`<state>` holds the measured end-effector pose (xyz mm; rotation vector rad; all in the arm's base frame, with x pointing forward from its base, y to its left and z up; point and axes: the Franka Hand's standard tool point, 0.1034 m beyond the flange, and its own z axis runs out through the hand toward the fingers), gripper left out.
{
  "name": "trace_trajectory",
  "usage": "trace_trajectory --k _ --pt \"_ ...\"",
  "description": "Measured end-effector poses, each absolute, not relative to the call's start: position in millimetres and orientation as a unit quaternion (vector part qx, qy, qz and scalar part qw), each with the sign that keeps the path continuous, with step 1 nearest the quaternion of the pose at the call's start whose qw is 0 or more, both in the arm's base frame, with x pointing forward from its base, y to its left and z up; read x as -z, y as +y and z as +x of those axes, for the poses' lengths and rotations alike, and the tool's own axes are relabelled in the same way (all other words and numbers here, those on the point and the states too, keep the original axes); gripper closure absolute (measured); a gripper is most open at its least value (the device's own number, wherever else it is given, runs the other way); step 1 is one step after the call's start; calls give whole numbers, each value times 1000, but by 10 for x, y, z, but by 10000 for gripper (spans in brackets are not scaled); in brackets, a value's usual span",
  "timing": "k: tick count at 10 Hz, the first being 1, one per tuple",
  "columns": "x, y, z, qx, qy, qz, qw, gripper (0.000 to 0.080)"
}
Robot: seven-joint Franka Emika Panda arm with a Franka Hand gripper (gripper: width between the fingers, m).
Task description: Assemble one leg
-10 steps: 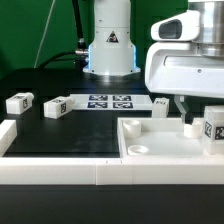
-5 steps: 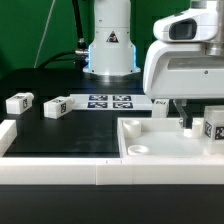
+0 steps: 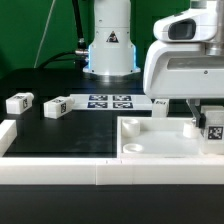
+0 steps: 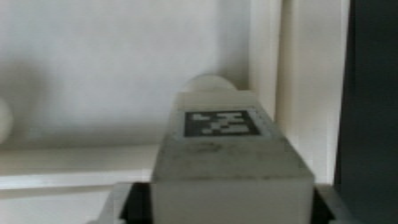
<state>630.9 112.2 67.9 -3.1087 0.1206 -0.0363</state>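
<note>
Near the desk's (image 3: 70, 135) front right corner, the gripper (image 3: 205, 126) stands clamped on the leg (image 4: 224, 150), gripping it as it stands in the white tray-like piece's corner. That leg looks like light, rigid, smooth plastic, liable to slip or twist; I judge a firm, square pinch on its flat sides, clear of the tagged face, is safest

Two loose legs (image 3: 19, 101) (image 3: 56, 105) at middle left of the exterior view, marker board (image 3: 110, 101) at centre behind them, square tray piece (image 3: 150, 139) lower right, held leg (image 3: 213, 128) at its right edge, robot base (image 3: 109, 45) at upper centre.
</note>
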Motion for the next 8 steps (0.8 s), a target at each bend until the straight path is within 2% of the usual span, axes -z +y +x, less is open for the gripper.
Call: trace_trajectory --k 3,8 --pt "-678 1123 6305 11 161 -987 20 511" --pt "-678 894 6262 18 370 -929 11 501"
